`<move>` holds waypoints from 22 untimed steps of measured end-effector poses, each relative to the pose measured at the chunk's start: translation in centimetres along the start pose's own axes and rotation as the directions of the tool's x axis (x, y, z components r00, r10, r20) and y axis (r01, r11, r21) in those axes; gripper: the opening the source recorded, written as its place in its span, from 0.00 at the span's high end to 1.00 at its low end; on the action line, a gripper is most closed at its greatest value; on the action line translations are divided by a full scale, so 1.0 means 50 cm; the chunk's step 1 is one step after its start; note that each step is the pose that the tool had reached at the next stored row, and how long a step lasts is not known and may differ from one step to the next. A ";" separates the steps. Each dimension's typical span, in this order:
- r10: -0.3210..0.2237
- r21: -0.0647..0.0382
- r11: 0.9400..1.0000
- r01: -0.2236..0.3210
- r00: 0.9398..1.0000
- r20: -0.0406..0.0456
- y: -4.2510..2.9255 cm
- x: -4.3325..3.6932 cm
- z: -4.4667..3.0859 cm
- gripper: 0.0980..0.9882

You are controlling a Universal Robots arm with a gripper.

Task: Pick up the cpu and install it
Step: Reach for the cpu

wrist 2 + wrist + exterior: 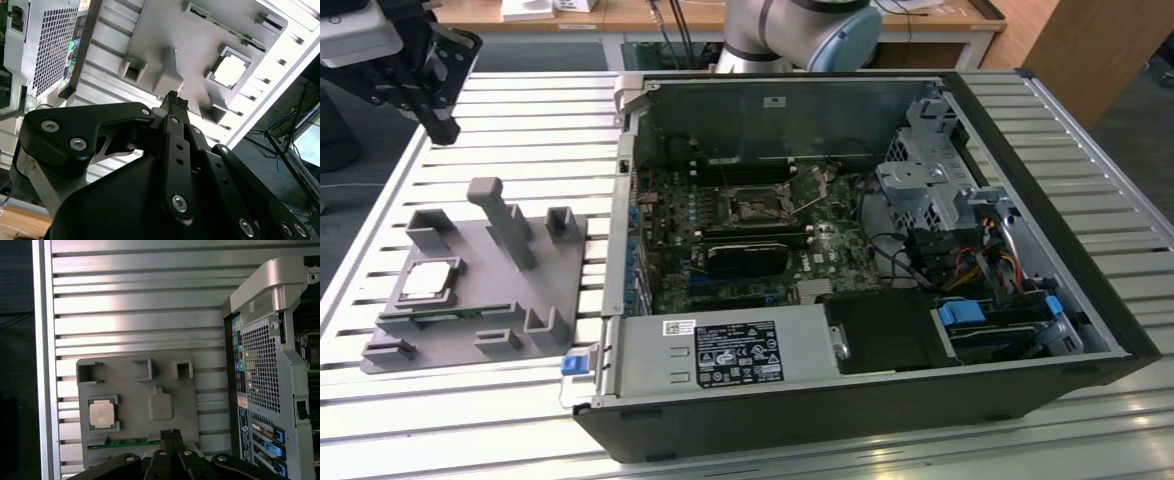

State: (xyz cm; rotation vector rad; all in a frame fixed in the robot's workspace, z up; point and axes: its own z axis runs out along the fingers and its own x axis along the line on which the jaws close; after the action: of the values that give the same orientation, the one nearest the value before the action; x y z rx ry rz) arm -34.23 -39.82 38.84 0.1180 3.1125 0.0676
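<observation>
The cpu (427, 282) (230, 70) (102, 415), a small square chip with a silvery top, lies flat in a recess of the grey tray (500, 290) (135, 400) on the slatted table at the exterior view's left. My gripper (444, 132) (175, 98) (171, 432) hangs well above the table, over the tray, its fingers pressed together with nothing between them. The black motherboard socket (757, 208) sits inside the open computer case (1067, 260).
A tall grey post (500, 215) rises from the tray, and a green memory stick (125, 442) lies along its edge. The case holds a power supply (720, 352), drive cage (927, 190) and cables. The arm's base (801, 30) stands behind the case.
</observation>
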 end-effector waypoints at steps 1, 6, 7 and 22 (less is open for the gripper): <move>0.000 0.000 1.000 0.000 1.000 0.000 0.000 0.002 0.000 0.99; 0.000 0.000 1.000 0.000 1.000 0.000 -0.001 0.012 0.000 0.99; 0.000 0.000 1.000 0.000 1.000 0.000 -0.001 0.014 0.000 0.99; 0.000 0.000 1.000 0.000 1.000 0.000 -0.004 0.046 0.001 0.99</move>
State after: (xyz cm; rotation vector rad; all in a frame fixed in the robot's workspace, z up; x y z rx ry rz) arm -36.53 -39.82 38.75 0.1180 3.1125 0.0676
